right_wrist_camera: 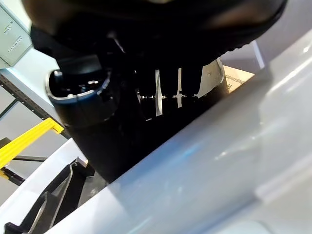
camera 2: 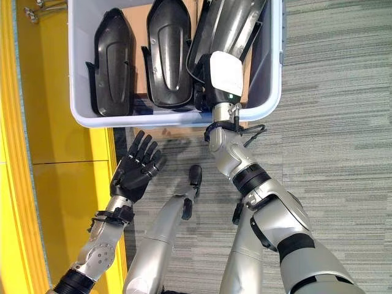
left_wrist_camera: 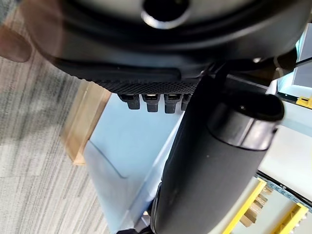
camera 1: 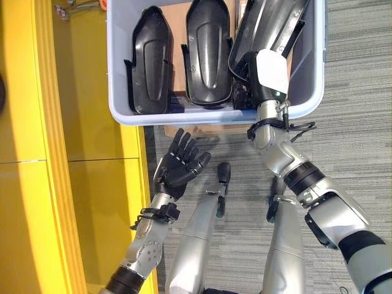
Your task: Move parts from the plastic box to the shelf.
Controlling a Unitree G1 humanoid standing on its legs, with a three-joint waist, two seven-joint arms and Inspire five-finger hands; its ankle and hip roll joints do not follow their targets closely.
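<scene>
A pale blue plastic box point(camera 1: 214, 115) stands on the floor ahead of me. It holds three long black moulded parts. Two of them lie side by side, one on the left point(camera 1: 150, 61) and one in the middle point(camera 1: 208, 52). The third part point(camera 1: 269, 24) stands tilted at the box's right end. My right hand point(camera 1: 260, 82), with a white cover, reaches over the near wall, its fingers point(right_wrist_camera: 165, 92) curled round this part's lower end. Just below the box, beside the shelf, my left hand point(camera 1: 179, 164) hovers open with fingers spread and nothing in it.
The yellow shelf point(camera 1: 37, 153) runs along the left side. A brown board point(camera 1: 196, 130) pokes out from under the box. Grey carpet point(camera 1: 355, 141) stretches to the right and in front.
</scene>
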